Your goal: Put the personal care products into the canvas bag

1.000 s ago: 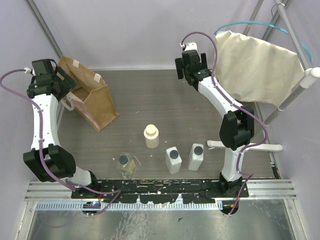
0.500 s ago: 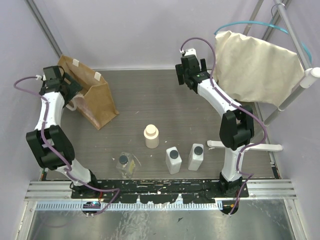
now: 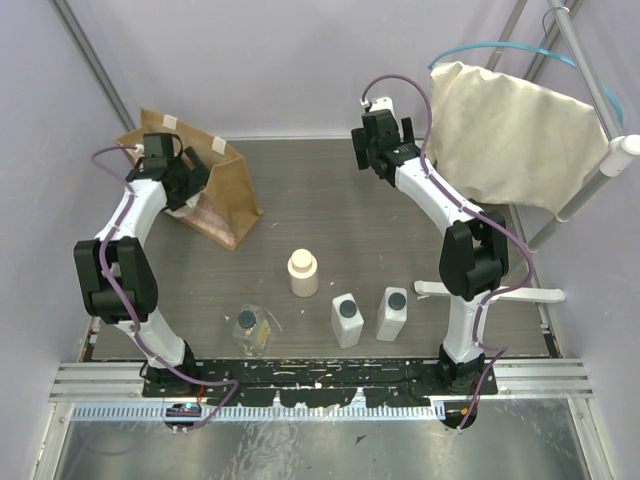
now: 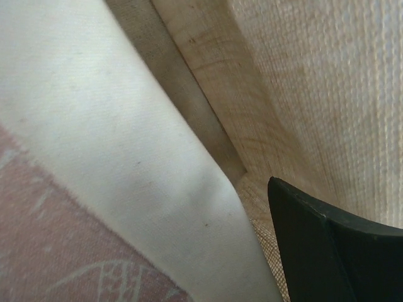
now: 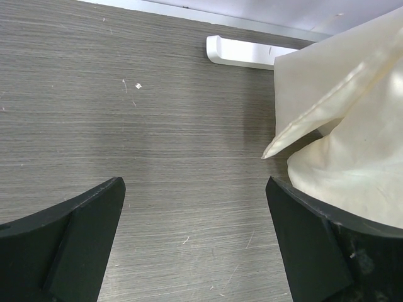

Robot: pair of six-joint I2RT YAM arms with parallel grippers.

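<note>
The tan canvas bag (image 3: 232, 188) stands at the far left of the table. My left gripper (image 3: 180, 178) is at its mouth, open around a pale loop handle (image 4: 126, 157). In the left wrist view only one black finger (image 4: 334, 251) shows beside that strap, with the woven bag wall (image 4: 315, 94) behind. A cream round bottle (image 3: 302, 272) stands mid-table. Two white bottles with black caps (image 3: 346, 320) (image 3: 392, 313) stand near the front. The small wrapped item (image 3: 250, 325) lies to their left. My right gripper (image 3: 370, 158) (image 5: 195, 251) is open and empty above bare table at the back, just right of the middle.
A large cream cloth (image 3: 515, 135) (image 5: 343, 126) with a teal cord hangs on a rack at the back right, close beside my right gripper. A white rack foot (image 5: 245, 53) lies on the table there. Purple walls close the back and sides.
My left gripper has swung right and inward from the left wall. The canvas bag has moved right with it and turned. The right arm has barely moved.
</note>
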